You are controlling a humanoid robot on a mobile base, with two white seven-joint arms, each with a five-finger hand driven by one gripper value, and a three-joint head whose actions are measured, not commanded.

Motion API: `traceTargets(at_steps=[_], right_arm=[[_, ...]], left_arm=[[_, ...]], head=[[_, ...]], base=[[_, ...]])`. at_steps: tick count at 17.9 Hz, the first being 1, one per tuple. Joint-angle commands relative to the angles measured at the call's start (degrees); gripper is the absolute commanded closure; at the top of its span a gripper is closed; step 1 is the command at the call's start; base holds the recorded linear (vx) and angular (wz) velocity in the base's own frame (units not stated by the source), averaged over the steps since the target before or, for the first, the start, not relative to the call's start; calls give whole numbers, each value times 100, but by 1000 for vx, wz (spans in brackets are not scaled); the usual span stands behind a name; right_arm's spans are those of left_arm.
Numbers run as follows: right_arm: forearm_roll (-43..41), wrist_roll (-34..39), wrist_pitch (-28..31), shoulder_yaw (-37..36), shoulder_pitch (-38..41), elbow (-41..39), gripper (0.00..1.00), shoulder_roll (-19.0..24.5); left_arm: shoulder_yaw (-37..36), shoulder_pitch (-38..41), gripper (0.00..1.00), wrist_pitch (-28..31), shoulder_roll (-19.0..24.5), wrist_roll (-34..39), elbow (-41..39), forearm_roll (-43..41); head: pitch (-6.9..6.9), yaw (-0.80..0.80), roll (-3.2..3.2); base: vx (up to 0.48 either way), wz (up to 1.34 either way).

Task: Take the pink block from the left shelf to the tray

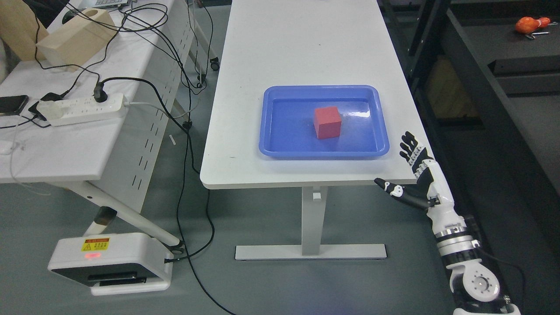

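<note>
Reaching up from the lower right, the right hand hangs just off the near right corner of the white worktop, fingers spread wide and thumb stuck out to the left, holding nothing. Arm white and black, wrist joint visible near the bottom edge. Left of the hand, on the worktop, sits a blue tray, close to the near edge. Inside the tray, about centre, rests the block; it reads red-pink under this light, standing flat on the tray floor, apart from the walls. Hand and tray not touching. Further left, across a gap of grey floor, a second white table carries a power strip with black cables, a phone at the left edge, and a wooden box at the far end. On the floor near left, a white device with a yellow warning label. Far right, a dark shelf with an orange object.
</note>
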Motion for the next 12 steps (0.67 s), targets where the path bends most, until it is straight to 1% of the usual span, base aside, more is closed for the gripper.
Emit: traceTargets(at_steps=[1, 7, 12], right_arm=[[-66, 244, 102, -141, 79, 13, 0, 47], [30, 226, 103, -123, 132, 13, 0, 47], [66, 235, 94, -123, 149, 13, 0, 47]], left_arm=[[0, -167, 0, -2, 100, 5, -100, 0], [0, -167, 0, -2, 100, 5, -100, 0], [0, -167, 0, -2, 100, 5, -100, 0]], head=[[0, 0, 0], [0, 0, 0], [0, 0, 0]], base=[[-99, 7], [-89, 9], [-18, -6]])
